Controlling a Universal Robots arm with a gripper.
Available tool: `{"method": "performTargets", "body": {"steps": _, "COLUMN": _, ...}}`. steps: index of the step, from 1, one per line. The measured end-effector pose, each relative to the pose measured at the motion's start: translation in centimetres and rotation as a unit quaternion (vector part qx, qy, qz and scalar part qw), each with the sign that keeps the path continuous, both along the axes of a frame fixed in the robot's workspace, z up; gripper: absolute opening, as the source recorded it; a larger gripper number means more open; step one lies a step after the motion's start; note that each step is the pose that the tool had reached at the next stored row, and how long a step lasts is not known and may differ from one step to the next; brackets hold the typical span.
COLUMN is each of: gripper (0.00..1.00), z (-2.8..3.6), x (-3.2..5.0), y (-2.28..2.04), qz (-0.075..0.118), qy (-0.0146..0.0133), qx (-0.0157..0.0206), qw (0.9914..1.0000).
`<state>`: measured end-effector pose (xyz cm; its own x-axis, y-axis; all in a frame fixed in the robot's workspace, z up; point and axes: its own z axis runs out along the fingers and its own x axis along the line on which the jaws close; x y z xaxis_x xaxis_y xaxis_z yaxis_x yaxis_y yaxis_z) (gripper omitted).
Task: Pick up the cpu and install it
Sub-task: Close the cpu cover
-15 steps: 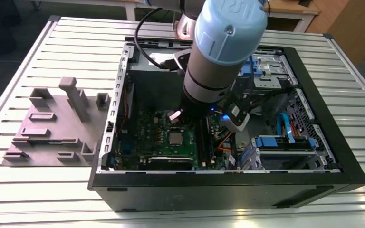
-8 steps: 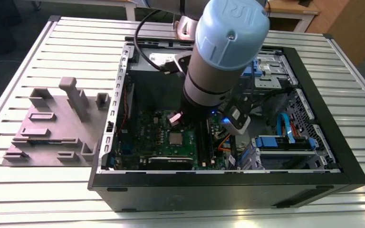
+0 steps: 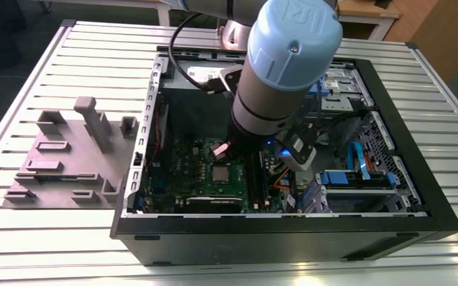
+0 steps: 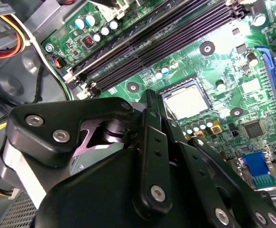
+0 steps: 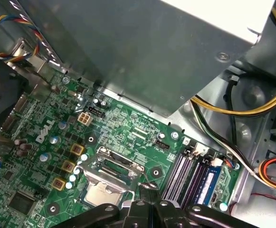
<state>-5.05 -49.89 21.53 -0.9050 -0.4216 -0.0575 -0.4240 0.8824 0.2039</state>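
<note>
The cpu (image 4: pixel 187 101) is a small silvery square lying flat in the dark socket on the green motherboard (image 4: pixel 233 71). It shows in the first wrist view as the cpu (image 5: pixel 99 194), with the socket's metal frame (image 5: pixel 113 165) raised open beside it. In the exterior view the cpu (image 3: pixel 222 173) sits mid-board inside the open case. My gripper (image 4: pixel 150 97) hangs just above the board next to the socket's edge. Its black fingers are shut together with nothing between them, as the gripper (image 5: pixel 149 189) also shows.
The black PC case (image 3: pixel 388 229) lies open on a slatted metal table (image 3: pixel 54 238). The grey power-supply box (image 5: pixel 166 52) and yellow cables (image 5: pixel 242 111) are close by. Memory slots (image 4: pixel 166 42) run beside the socket. A grey fixture (image 3: pixel 62 161) lies at the exterior view's left.
</note>
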Motion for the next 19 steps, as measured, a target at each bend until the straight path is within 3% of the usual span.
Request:
{"method": "performTargets", "body": {"steps": 5, "gripper": 0.10, "z": 0.49, "x": 0.15, "y": -0.09, "qz": 0.000, "qy": 0.0000, "qx": 0.0028, "qw": 1.00000}}
{"method": "performTargets", "body": {"steps": 12, "gripper": 0.10, "z": 2.01, "x": 0.37, "y": -0.13, "qz": 0.000, "qy": 0.0000, "qx": 0.0046, "qw": 0.99999}}
{"method": "performTargets", "body": {"steps": 15, "gripper": 0.10, "z": 2.17, "x": 0.44, "y": -0.13, "qz": 0.000, "qy": 0.0001, "qx": 0.0048, "qw": 0.99999}}
{"method": "performTargets", "body": {"steps": 17, "gripper": 0.10, "z": 2.19, "x": 0.45, "y": -0.12, "qz": 0.000, "qy": 0.0006, "qx": 0.0012, "qw": 1.00000}}
{"method": "performTargets", "body": {"steps": 19, "gripper": 0.10, "z": 2.18, "x": 0.45, "y": -0.08, "qz": 0.000, "qy": 0.0018, "qx": -0.0074, "qw": 0.99997}}
